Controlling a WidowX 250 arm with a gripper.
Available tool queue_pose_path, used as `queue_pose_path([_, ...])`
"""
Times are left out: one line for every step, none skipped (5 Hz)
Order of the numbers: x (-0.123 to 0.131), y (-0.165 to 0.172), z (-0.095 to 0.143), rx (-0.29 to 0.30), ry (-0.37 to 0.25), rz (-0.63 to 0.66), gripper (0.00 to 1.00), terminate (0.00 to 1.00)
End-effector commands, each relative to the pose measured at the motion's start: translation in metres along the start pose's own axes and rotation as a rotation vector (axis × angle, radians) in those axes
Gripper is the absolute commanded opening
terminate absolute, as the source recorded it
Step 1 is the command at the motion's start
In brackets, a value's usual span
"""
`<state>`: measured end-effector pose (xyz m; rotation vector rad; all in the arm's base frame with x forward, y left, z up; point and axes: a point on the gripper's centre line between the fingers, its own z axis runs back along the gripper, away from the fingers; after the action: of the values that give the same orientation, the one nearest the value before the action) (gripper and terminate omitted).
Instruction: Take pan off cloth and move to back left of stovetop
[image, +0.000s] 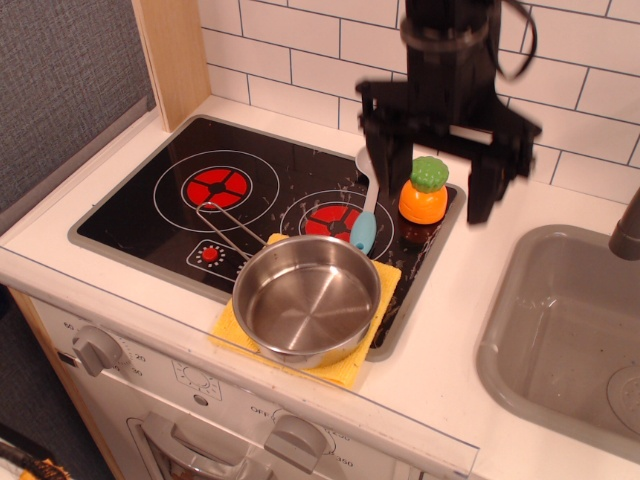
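Note:
The shiny steel pan (306, 300) sits on the yellow cloth (350, 368) at the front right corner of the black stovetop (150, 200). Its thin wire handle (222, 225) points back left over the glass. My gripper (430, 190) hangs in the air above the back right of the stovetop, behind the pan and apart from it. It is open and empty, with its dark fingers (378, 180) spread wide on either side of the orange toy.
A grey ladle with a blue handle (368, 215) lies on the right burner. An orange and green toy vegetable (424, 190) stands at the stovetop's back right corner. A grey sink (560, 330) is to the right. A tiled wall and a wooden panel (175, 55) stand behind.

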<state>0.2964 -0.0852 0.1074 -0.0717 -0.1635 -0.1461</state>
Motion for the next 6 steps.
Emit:
queue_pose_path([-0.037,-0.007,-0.014,0.043,0.052,-0.053,1.00,0.00])
queue_pose_path([-0.049,-0.003,-0.031,0.081,0.105,-0.067,1.00,0.00])
queue_pose_path([-0.053,0.000,-0.052,0.086,0.113,-0.053,1.00,0.00])
queue_pose_path([-0.053,0.006,-0.061,0.080,0.114,-0.031,1.00,0.00])
queue_pose_path([-0.054,0.009,-0.068,0.066,0.117,-0.026,1.00,0.00])
queue_pose_path([-0.055,0.011,-0.067,0.063,0.109,-0.013,0.00,0.00])
